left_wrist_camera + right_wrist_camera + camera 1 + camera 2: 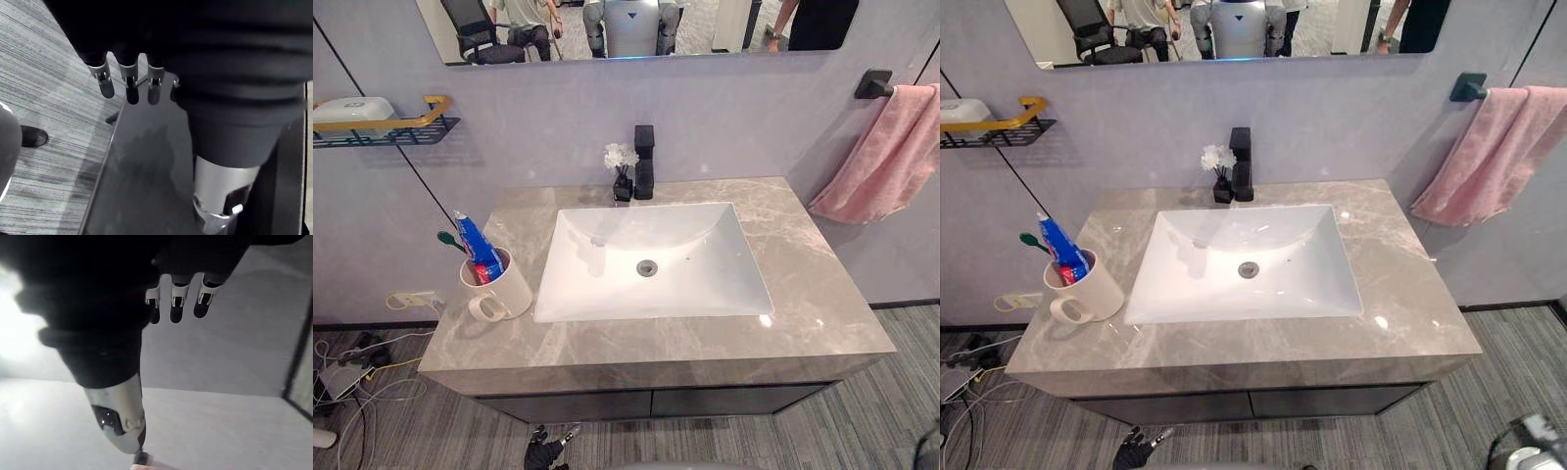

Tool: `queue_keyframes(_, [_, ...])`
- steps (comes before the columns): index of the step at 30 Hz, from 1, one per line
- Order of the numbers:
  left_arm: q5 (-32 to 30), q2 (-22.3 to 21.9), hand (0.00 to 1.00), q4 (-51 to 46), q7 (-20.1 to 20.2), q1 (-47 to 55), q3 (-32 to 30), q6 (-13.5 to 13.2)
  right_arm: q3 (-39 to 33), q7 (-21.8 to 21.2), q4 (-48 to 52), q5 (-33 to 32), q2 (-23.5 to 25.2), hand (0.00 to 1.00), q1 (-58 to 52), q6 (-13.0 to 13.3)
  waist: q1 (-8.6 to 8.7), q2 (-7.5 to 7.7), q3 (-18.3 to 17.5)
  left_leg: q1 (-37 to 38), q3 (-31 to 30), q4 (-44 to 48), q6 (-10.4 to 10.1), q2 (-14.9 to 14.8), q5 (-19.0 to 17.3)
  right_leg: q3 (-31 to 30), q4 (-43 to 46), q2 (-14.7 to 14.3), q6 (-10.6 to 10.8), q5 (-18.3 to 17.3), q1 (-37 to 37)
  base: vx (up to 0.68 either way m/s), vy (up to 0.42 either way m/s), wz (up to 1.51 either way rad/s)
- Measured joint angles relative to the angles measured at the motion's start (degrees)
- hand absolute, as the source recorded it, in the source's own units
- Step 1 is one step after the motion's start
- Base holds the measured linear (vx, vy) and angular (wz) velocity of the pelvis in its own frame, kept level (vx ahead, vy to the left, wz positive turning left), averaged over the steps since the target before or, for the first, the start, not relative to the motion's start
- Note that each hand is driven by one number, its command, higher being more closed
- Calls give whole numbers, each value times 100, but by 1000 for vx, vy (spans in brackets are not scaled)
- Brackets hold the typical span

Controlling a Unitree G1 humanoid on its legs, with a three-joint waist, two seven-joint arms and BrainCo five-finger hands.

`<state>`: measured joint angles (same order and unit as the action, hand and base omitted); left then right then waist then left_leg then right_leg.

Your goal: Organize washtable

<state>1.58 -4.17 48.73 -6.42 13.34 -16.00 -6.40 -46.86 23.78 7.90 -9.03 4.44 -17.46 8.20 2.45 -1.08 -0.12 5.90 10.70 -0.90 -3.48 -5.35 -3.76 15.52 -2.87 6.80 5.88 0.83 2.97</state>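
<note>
Your left hand (131,85) and right hand (178,297) hang open, holding nothing; the mug (512,290) stands left of the sink (607,269).

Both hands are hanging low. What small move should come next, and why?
Probably raise the left hand above the counter, toward the mug. That hand hangs open and empty below the counter's front edge, and the mug, holding a toothpaste tube and a toothbrush, stands on the counter's left side, nearest that arm. The right hand is open and low too.
</note>
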Motion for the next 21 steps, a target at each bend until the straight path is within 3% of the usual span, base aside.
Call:
queue_keyframes(7, [170, -1, 0, 28, -15, 16, 66, 98, 677, -170, -1659, -475, 31, 0, 7, -9, -23, -51, 54, 167, 185, -28, -15, -23, -37, -71, 293, 42, 7, -149, -30, -1, 14, -9])
queue_keyframes(14, [232, 10, 0, 49, 12, 6, 429, 109, 1622, -1181, -3264, -623, -58, 0, -36, -307, -124, -127, 197, 230, 382, -52, -68, -98, -77, -127, 495, 5, 17, -257, -35, 26, -5, -5])
queue_keyframes(21, [193, 18, 0, 40, 25, -37, 528, 90, 2142, -1870, -3982, -613, -126, 0, -13, -420, -331, -106, 203, 290, 360, -119, -86, -105, -85, -9, 582, 17, 40, -378, 20, 56, -1, 8])
